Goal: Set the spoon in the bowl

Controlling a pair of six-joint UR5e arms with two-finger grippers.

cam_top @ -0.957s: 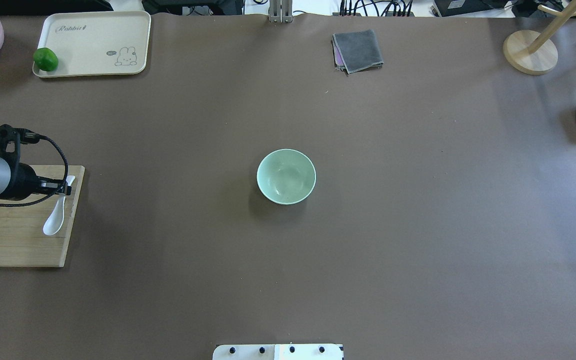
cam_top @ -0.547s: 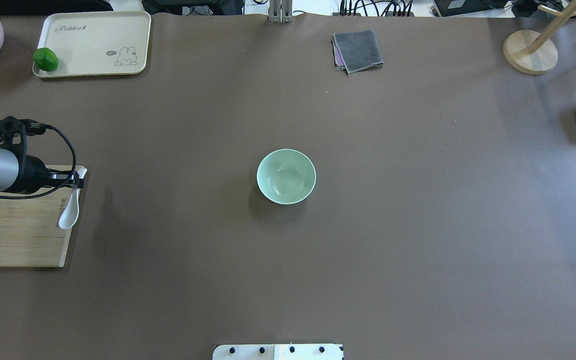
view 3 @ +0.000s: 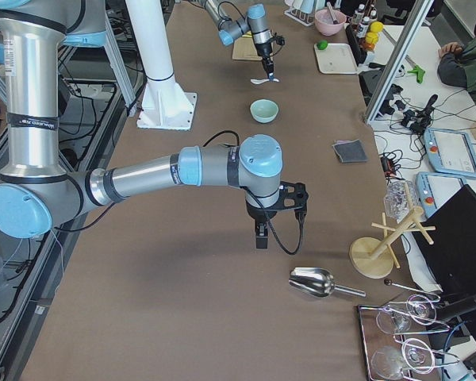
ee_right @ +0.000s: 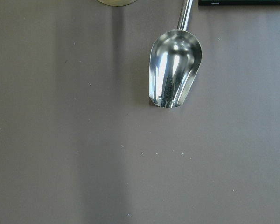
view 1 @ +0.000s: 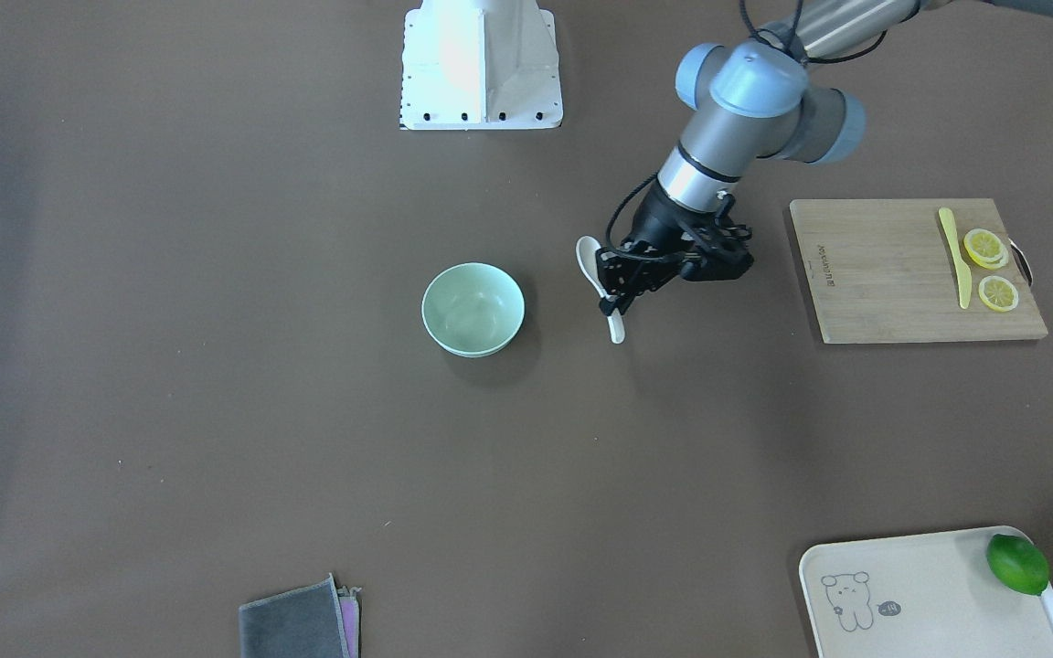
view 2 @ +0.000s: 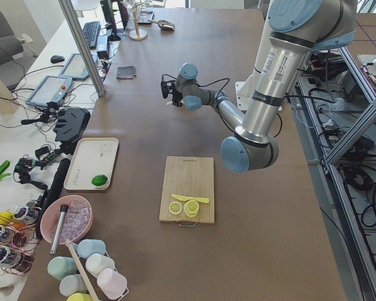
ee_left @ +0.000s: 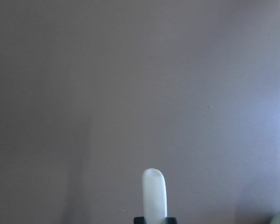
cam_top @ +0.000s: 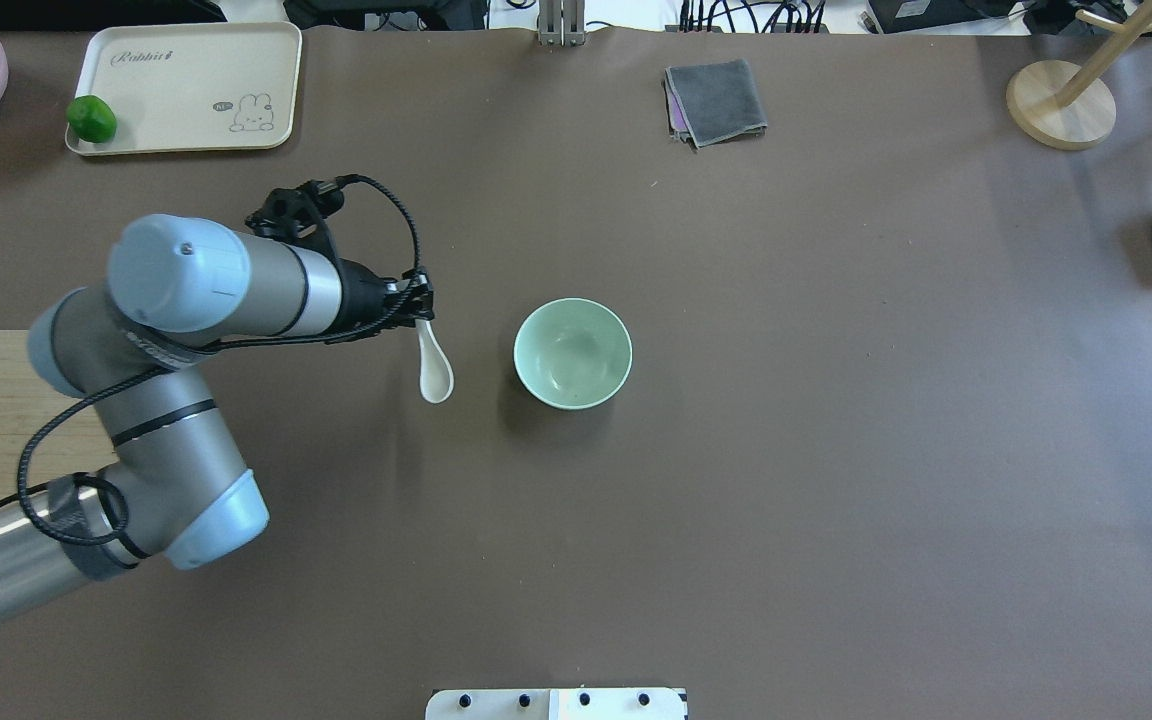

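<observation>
The pale mint-green bowl (cam_top: 572,353) stands upright mid-table, also in the front view (view 1: 473,308). My left gripper (cam_top: 423,312) is shut on the handle of the white soup spoon (cam_top: 434,368) and holds it above the table, just left of the bowl. The scoop points toward the robot's base. In the front view the gripper (view 1: 616,297) clamps the spoon (view 1: 590,259) at mid-handle. The handle's tip shows in the left wrist view (ee_left: 154,193). My right gripper (view 3: 261,236) shows only in the exterior right view, so I cannot tell whether it is open or shut.
A wooden cutting board (view 1: 883,274) with a yellow knife (view 1: 952,256) and lemon slices (view 1: 985,247) lies at the left. A cream tray (cam_top: 186,85) holds a lime (cam_top: 91,118). A grey cloth (cam_top: 716,100) lies at the back, just right of the middle; a wooden stand (cam_top: 1061,105) and metal scoop (ee_right: 175,70) lie far right.
My left arm has carried the spoon to the right, from over the cutting board to just left of the bowl. The bowl has not moved.
</observation>
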